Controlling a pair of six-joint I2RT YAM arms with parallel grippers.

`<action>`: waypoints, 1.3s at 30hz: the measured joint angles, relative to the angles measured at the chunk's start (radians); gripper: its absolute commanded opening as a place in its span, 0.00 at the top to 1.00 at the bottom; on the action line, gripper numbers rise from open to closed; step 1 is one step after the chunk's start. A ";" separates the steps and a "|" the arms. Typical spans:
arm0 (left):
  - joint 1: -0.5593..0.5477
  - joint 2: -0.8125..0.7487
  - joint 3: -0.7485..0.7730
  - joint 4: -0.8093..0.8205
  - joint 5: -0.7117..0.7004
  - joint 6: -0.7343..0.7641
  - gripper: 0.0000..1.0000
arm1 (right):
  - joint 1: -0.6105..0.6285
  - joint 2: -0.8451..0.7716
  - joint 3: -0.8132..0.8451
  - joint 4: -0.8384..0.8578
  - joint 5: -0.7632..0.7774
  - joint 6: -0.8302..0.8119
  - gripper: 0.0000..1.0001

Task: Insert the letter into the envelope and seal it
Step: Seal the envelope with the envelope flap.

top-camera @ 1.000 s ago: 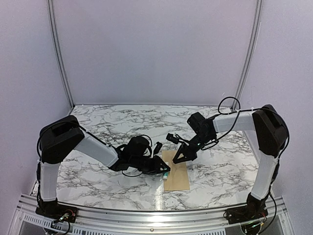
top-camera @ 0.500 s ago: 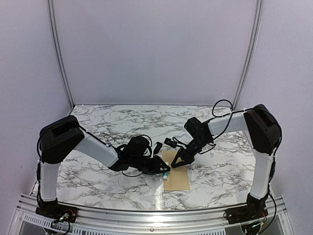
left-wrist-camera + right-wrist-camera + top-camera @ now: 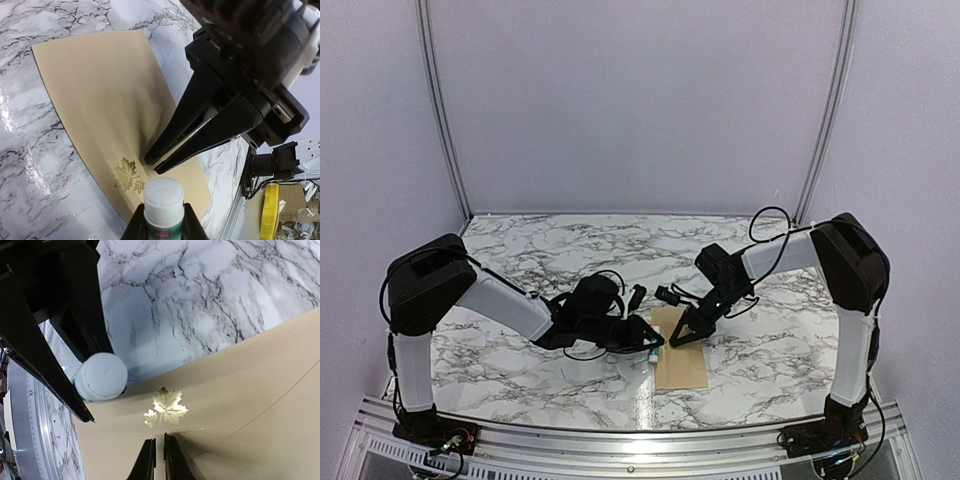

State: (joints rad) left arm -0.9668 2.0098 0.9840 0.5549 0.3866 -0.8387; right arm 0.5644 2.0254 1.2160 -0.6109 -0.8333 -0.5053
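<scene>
A white marble-patterned table (image 3: 520,250) with grey veins fills the floor of a pale lilac enclosure, with a metal rail (image 3: 620,440) along its near edge. Two black-and-white robot arms reach in from the near corners and meet near the table's middle, close to the near edge.

The left arm (image 3: 500,300) stretches low to the right. The right arm (image 3: 840,260) rises tall, then bends down to the left.

Between them the envelope (image 3: 680,350) lies flat on the marble, tan-brown, with its long sides running near to far. Faint slanted seam lines cross its upper face in the right wrist view. The letter does not show in any view.

The left gripper (image 3: 645,345) sits at the envelope's left edge. Its jaws are clamped on a glue stick (image 3: 163,200), a small green tube with a white cap. The cap points toward the envelope and hangs right at its left edge. Whether the cap touches the paper cannot be told.

The right gripper (image 3: 150,162) comes down at a slant from the far right. Its two black fingers (image 3: 147,460) are drawn together with only a sliver between them and grip nothing. Their tips rest on the envelope's face.

Just beside those tips, a small gold maple-leaf emblem (image 3: 165,409) shines on the paper, between the fingertips and the glue stick's cap.
</scene>
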 measured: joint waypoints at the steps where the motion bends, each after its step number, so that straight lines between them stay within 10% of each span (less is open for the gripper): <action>1: 0.003 0.000 0.000 0.000 -0.002 -0.002 1.00 | 0.000 0.000 0.000 0.000 0.000 0.000 0.92; 39: 0.078 0.195 0.272 -0.119 0.006 -0.049 1.00 | 0.024 0.000 -0.005 -0.006 -0.015 -0.044 0.91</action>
State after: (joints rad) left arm -0.8890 2.2047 1.2564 0.4355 0.3927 -0.8879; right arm 0.5880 2.0251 1.2114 -0.6174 -0.8486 -0.5491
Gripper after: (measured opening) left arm 0.175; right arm 0.093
